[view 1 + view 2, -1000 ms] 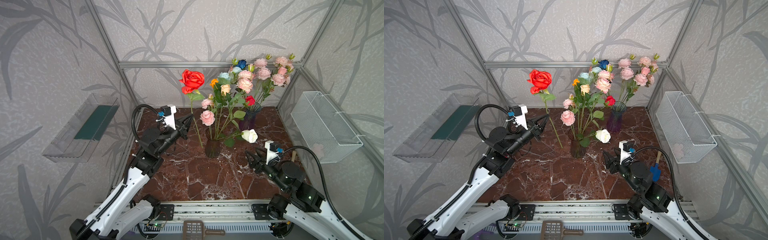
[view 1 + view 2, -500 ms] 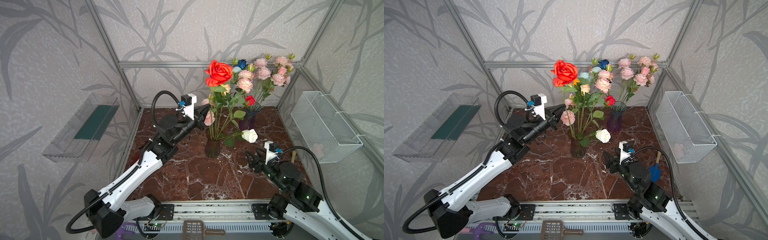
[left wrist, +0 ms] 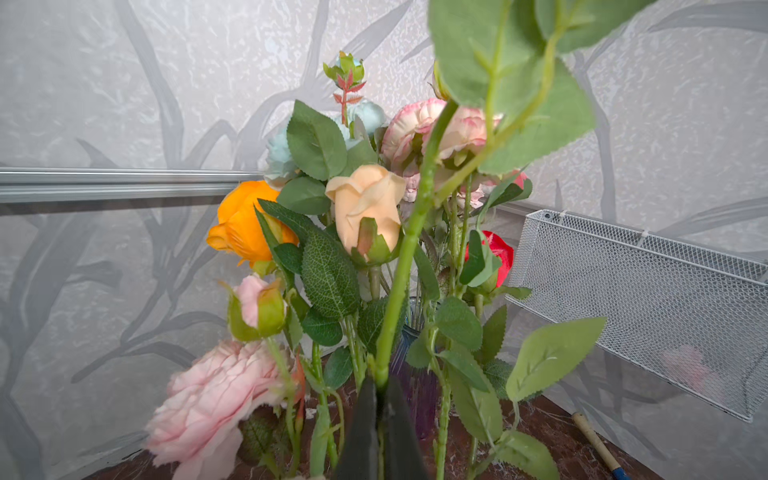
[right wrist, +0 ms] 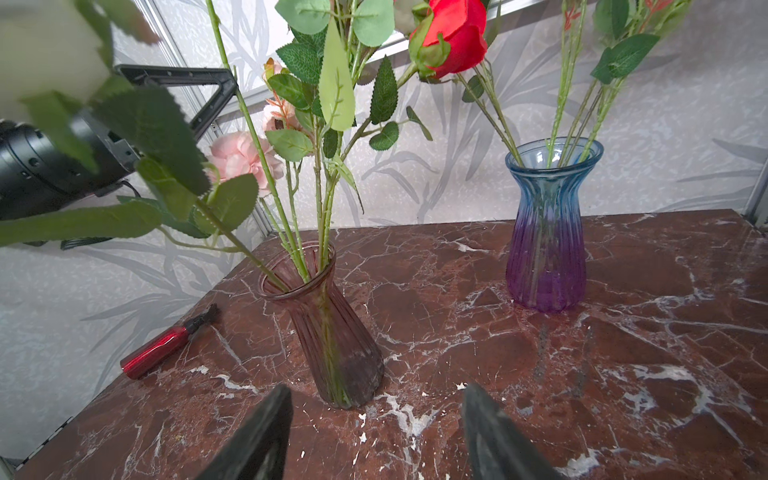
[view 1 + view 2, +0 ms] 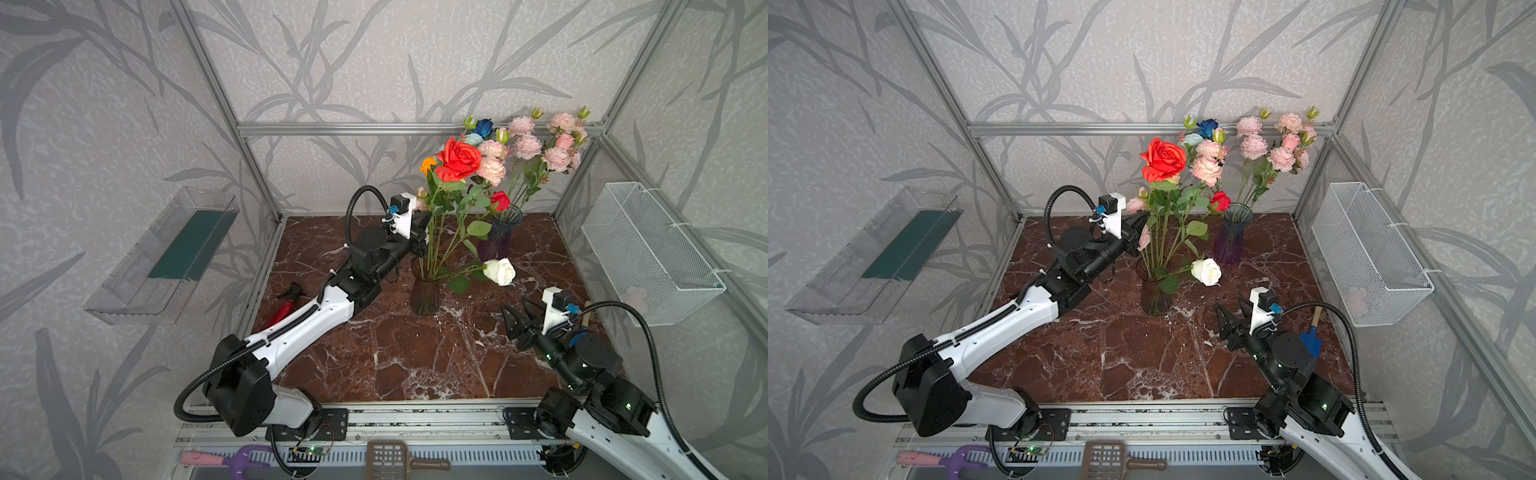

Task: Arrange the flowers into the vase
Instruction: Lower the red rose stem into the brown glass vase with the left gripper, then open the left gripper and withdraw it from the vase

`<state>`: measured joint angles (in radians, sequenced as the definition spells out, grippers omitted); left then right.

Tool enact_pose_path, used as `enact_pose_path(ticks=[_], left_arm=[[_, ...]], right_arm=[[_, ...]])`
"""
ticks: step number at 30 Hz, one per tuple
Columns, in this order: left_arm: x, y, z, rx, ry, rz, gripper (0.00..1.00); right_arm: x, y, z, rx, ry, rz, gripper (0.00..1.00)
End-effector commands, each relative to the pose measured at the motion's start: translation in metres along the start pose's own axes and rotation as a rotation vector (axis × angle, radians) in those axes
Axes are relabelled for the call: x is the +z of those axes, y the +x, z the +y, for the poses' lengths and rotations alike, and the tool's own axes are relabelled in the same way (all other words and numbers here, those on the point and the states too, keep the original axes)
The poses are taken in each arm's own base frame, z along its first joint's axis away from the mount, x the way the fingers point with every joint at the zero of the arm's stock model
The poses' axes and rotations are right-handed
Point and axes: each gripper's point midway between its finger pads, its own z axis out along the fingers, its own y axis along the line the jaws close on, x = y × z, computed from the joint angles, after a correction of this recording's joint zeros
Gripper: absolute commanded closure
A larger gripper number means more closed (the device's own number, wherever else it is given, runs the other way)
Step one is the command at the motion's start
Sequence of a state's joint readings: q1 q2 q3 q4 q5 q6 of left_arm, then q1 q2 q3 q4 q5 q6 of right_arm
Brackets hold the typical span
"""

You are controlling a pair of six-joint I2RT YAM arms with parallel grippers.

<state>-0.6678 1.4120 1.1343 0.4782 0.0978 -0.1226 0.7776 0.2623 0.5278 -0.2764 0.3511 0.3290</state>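
In both top views your left hand (image 5: 420,235) (image 5: 1139,227) reaches out over the red-brown marble table (image 5: 395,353) (image 5: 1121,357). It is closed tight on the big red rose (image 5: 457,160) (image 5: 1163,160), well below the bloom, which stands above the ribbed brown glass vase (image 5: 424,291) (image 5: 1154,296). A white rose (image 5: 500,271) (image 5: 1206,271) droops beside that vase. Your right hand (image 5: 517,322) (image 5: 1233,321) hovers low near the front, jaws apart, holding nothing.

In the left wrist view the hand (image 3: 380,415) pinches a long green stem (image 3: 403,257) among the other flowers.

In the right wrist view the hand (image 4: 376,392) gapes empty, facing the brown vase (image 4: 332,332). The held stem runs down into its mouth. A blue-to-purple glass vase (image 4: 544,249) stands well apart.
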Motion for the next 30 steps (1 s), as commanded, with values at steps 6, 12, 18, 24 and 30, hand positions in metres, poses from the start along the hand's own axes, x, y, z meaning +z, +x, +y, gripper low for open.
enact_pose_path(ticks=[6, 12, 18, 24, 30], left_arm=[[-0.023, 0.039, -0.005, -0.002, 0.001, 0.189, 0.40], [-0.063, 0.026, 0.000, 0.009, -0.049, 0.170, 0.30], [-0.100, 0.007, 0.003, -0.035, -0.088, 0.171, 0.13], [-0.152, 0.004, 0.033, -0.076, -0.275, 0.190, 0.01], [-0.207, 0.036, 0.072, -0.145, -0.535, 0.271, 0.01]], right_arm=[[0.001, 0.000, -0.002, -0.002, 0.020, 0.010, 0.34], [0.003, 0.000, -0.003, -0.001, 0.029, 0.016, 0.34], [0.006, -0.002, -0.004, -0.002, 0.055, 0.037, 0.33], [0.003, -0.006, -0.017, 0.002, 0.131, 0.034, 0.30], [-0.003, -0.013, -0.046, -0.012, 0.314, 0.018, 0.14]])
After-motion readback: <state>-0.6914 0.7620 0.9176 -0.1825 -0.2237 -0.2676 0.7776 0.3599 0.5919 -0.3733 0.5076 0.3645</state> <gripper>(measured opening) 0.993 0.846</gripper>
